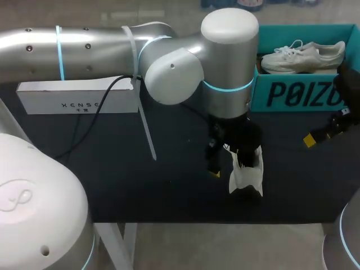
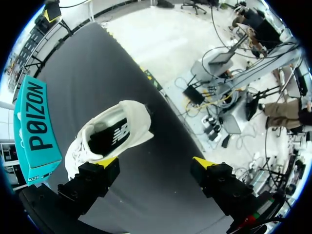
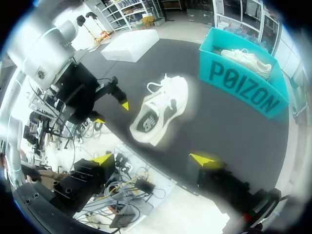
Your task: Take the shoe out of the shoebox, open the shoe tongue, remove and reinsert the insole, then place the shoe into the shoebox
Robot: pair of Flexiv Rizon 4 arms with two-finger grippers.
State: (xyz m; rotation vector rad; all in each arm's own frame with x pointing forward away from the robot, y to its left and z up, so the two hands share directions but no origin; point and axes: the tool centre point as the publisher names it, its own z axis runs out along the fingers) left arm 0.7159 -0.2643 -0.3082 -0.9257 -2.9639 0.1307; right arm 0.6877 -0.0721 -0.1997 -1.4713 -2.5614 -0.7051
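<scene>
Lying on dark table (image 3: 234, 136) — shoe (image 3: 160, 109), nr shoebox (image 3: 243, 92).

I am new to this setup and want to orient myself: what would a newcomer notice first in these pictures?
The white shoe lies out on the dark table, with the left gripper open close beside it. At the table's far side stands the teal shoebox, and a second white shoe rests inside it.

You are in a robotics lab: a silver robot arm (image 1: 84, 48) with a cable (image 1: 95, 121) tied on hangs over a black table (image 1: 112, 174).
</scene>
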